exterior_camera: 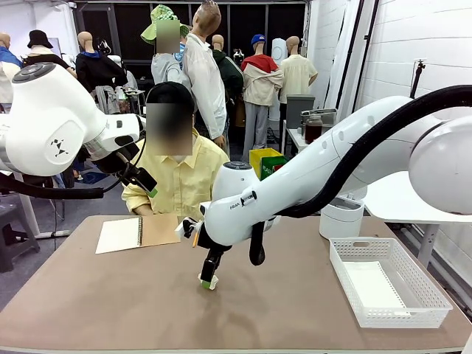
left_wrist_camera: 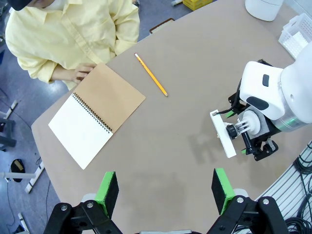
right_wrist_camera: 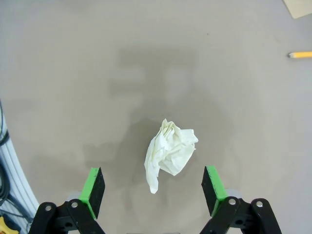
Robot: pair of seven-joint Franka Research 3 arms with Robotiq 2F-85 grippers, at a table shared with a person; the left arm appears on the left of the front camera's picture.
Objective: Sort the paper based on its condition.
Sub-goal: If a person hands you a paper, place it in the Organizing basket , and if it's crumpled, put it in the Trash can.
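table brown | on it: notebook | pencil | crumpled paper | basket

The front camera looks level across the desk toward the person. The left wrist camera looks down from high up, sharing the notebook. The right wrist camera hangs close above the desk, sharing the pencil.

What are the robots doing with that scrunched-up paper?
The right gripper hangs over a crumpled paper ball on the table, jaws open, nothing held. The left gripper is open too, up high. A person's hand rests by an open spiral notebook near a pencil. A white basket sits on the robot's right.
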